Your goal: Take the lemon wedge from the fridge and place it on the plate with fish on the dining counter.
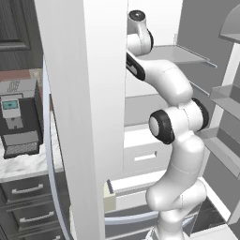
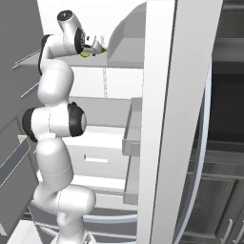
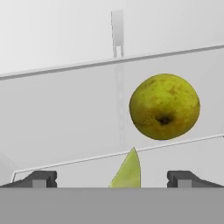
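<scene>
I have the arm (image 1: 176, 112) reaching up into the open fridge (image 1: 154, 101), with the gripper (image 3: 111, 178) at the level of an upper glass shelf (image 3: 65, 127). In the hand view the two fingertips (image 3: 40, 178) stand wide apart, so the hand is open and grips nothing. The lemon wedge (image 3: 127, 171) sits between them, near the front edge of the shelf, its pointed tip upward; I can't tell whether either finger touches it. Just beyond it on the same shelf rests a round yellow-green fruit (image 3: 164, 106) with a dark dimple facing the camera, closer to the right finger's side. From the right base view I catch a small yellow-green spot (image 2: 87, 53) at the hand, against the fridge's white back wall. In the left base view a coffee machine (image 1: 18, 123) stands on the marble worktop (image 1: 28, 164) beside the fridge door (image 1: 86, 117).
</scene>
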